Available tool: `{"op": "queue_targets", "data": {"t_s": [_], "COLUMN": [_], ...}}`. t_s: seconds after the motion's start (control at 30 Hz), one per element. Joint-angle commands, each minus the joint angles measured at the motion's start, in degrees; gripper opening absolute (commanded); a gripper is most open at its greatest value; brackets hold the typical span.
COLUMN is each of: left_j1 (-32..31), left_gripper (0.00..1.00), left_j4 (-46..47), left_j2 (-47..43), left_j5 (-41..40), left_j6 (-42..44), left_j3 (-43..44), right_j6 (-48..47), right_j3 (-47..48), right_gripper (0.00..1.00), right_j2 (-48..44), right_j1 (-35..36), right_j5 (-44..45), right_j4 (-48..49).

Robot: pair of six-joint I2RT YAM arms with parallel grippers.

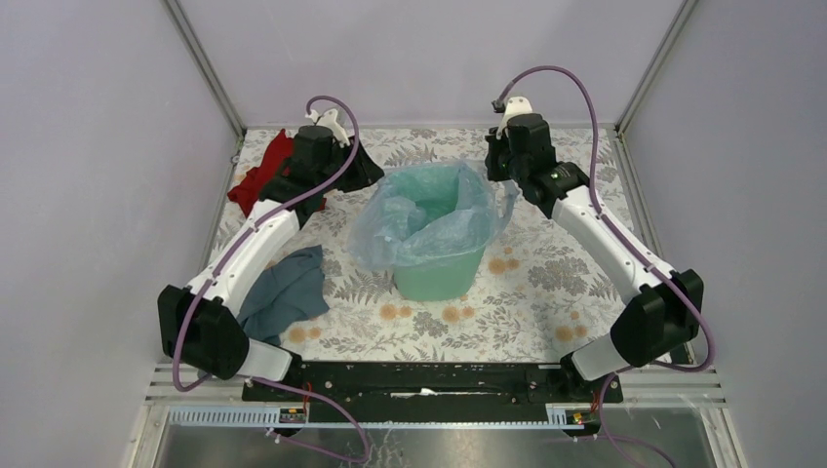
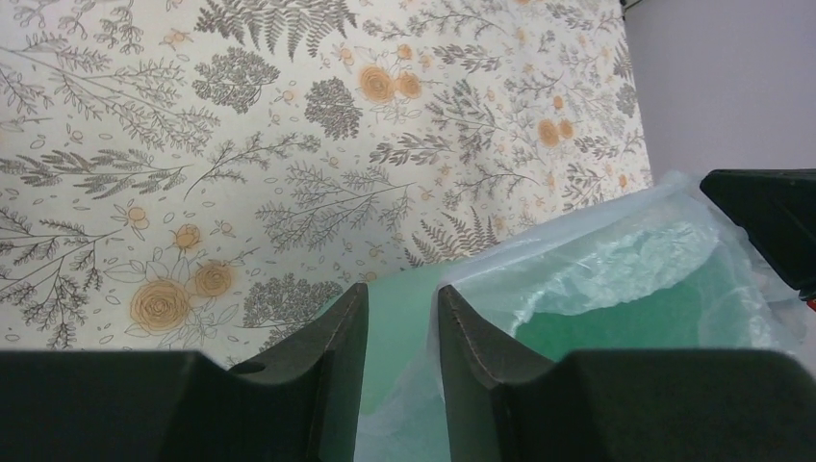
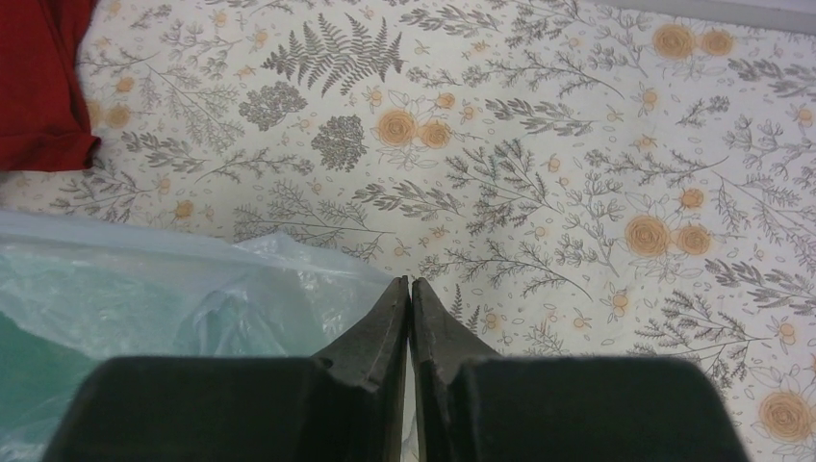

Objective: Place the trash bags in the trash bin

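We are looking at the bagging step well under way. The trash bag [image 1: 419, 210] is sitting in the mouth of the trash bin [image 1: 441, 278], which is standing upright mid-worktop [image 1: 556, 292], and the pale-blue film is billowing out over the rim on several sides. The right claw [image 3: 411, 285] is clenched, its fingers pressing flat together at the bag's edge. Because the film is drawn out towards it in the overhead view and a pale sliver is showing in the seam, we are judging that it is pinching a fold of the bag. The left claw [image 2: 402, 294] is released, with the bin's wall and the bag's edge showing through the gap between its fingers, and we are not seeing it gripping anything. We are reckoning that the next move is calling for the left claw to close on the film at its side, so that the loose collar can be pushed down inside. It should go gently, since thin film slips and a hard tug may tip the bin. The bin's floor, the depth the bag is reaching and its handle loops are escaping us. The overhead view is also masking both claws' tips behind the wrists. A red cloth [image 1: 255, 180] and a grey-blue cloth [image 1: 288, 288] are lying to the left, apart from the bin.
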Motion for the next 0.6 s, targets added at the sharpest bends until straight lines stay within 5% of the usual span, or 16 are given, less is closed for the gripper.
{"op": "queue_targets", "data": {"t_s": [0.0, 0.37, 0.57], "left_j1": [0.92, 1.03, 1.05], "left_gripper": [0.34, 0.27, 0.37], "left_j4": [1.04, 3.23, -2.1], "left_j2": [2.3, -1.6, -4.24], "left_j5": [-1.81, 4.63, 2.59], "left_j6": [-0.22, -1.34, 1.01], "left_j3": [-0.67, -13.46, -12.02], "right_j6": [1.04, 4.27, 4.2], "right_j3": [2.22, -5.97, -1.88], "right_gripper": [0.09, 0.07, 0.21], "right_j2": [2.33, -1.23, -3.78], "right_j1": [-1.36, -1.5, -1.51], "right_j5": [-0.12, -5.61, -2.22], "right_j4": [1.89, -1.09, -7.58]}}
